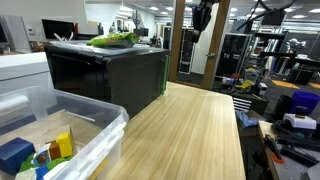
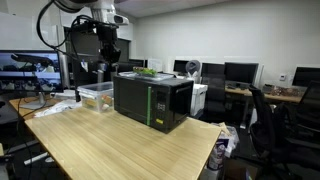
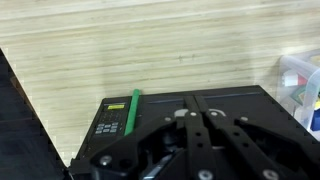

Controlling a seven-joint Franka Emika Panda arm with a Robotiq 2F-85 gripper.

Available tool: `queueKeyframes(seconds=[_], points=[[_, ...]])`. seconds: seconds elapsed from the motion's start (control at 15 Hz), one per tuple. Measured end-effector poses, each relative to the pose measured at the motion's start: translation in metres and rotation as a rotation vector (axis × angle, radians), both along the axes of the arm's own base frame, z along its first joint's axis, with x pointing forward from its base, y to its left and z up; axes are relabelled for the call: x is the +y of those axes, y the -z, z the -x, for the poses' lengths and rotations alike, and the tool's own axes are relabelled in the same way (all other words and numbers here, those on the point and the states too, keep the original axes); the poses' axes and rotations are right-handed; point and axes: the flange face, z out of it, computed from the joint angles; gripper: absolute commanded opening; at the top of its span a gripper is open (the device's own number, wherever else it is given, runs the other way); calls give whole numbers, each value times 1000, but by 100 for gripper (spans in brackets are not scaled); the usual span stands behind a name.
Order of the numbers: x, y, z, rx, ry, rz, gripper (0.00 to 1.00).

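A black microwave (image 1: pixel 105 75) (image 2: pixel 150 100) with a green strip beside its door stands on the wooden table (image 1: pixel 190 130). A green packet (image 1: pixel 115 40) lies on its top. My gripper (image 2: pixel 110 55) hangs high in the air, above and in front of the microwave, and shows at the top edge of an exterior view (image 1: pixel 203 15). In the wrist view I look down on the microwave's front and its green strip (image 3: pixel 131 112). There the gripper (image 3: pixel 193 98) is shut, fingers pressed together, with nothing between them.
A clear plastic bin (image 1: pixel 70 125) (image 2: pixel 97 95) (image 3: pixel 300 85) with coloured toys stands on the table beside the microwave. Desks with monitors (image 2: pixel 240 72), office chairs (image 2: pixel 275 120) and cluttered shelves (image 1: pixel 285 100) surround the table. Light wood tabletop (image 3: pixel 140 45) stretches in front of the microwave.
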Motion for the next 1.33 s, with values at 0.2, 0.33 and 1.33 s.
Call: queueKeyframes(seconds=[0.2, 0.33, 1.33], points=[[1, -10, 8, -17, -39, 5, 51], [1, -13, 14, -18, -59, 6, 65], [16, -19, 50, 44, -241, -3, 100]])
